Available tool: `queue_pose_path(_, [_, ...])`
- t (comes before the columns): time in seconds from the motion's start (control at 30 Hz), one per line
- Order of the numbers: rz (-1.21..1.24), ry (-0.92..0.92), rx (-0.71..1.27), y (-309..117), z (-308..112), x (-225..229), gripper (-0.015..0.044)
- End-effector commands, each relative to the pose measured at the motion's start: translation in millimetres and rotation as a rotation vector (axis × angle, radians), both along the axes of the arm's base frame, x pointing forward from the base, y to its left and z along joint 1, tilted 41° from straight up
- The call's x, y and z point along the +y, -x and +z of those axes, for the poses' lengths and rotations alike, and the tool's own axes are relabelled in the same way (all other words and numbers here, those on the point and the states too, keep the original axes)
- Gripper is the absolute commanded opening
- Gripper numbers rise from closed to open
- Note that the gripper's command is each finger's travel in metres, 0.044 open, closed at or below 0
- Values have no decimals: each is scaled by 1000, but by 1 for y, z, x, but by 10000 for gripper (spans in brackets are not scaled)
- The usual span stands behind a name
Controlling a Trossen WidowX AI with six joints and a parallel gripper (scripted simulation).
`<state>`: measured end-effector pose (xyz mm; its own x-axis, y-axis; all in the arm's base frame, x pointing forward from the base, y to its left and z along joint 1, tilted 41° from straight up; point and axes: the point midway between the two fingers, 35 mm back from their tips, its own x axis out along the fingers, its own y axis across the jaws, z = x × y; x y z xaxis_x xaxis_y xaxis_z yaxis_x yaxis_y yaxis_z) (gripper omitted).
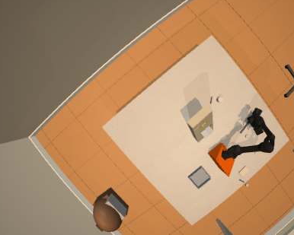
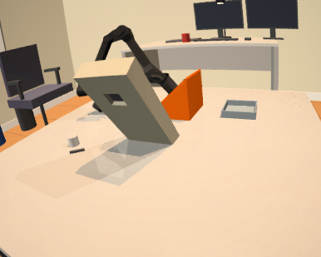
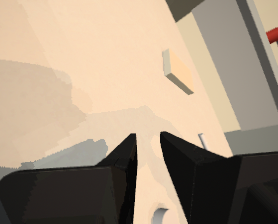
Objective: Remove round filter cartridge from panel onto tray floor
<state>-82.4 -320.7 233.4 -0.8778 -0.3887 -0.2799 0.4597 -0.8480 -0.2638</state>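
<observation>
The service panel (image 1: 194, 129) (image 2: 135, 111) is a beige leaning box. The round cartridge (image 1: 204, 125) shows small and gold-brown in its face; its slots are too small to make out. The exterior view shows only the panel's back, with a square opening. The grey-blue tray (image 1: 193, 182) (image 2: 239, 116) stands beyond the orange base, and no cartridge shows in it. My gripper (image 3: 148, 138) is empty, its fingers a narrow gap apart. It is over the table on the cartridge side of the panel, well away from it, and points down at the table. In the exterior view it is mostly hidden behind the panel.
The orange base (image 1: 223, 162) (image 2: 190, 96) stands between panel and tray. A pale block (image 1: 244, 171) (image 3: 179, 75) lies near the table's edge. A dark rod (image 1: 244, 127) lies near the gripper. A white cylinder (image 1: 219, 99) (image 2: 73, 140) and short dark bar (image 2: 76, 150) lie beside the panel.
</observation>
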Motion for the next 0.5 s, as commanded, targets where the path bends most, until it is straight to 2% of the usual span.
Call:
queue_pose_path(0.0, [271,-60,1,-73,-5,-9,88])
queue_pose_path(0.23, [679,-146,54,-187,-11,8,88])
queue_pose_path(0.47, [1088,-215,147,-290,-18,64,88])
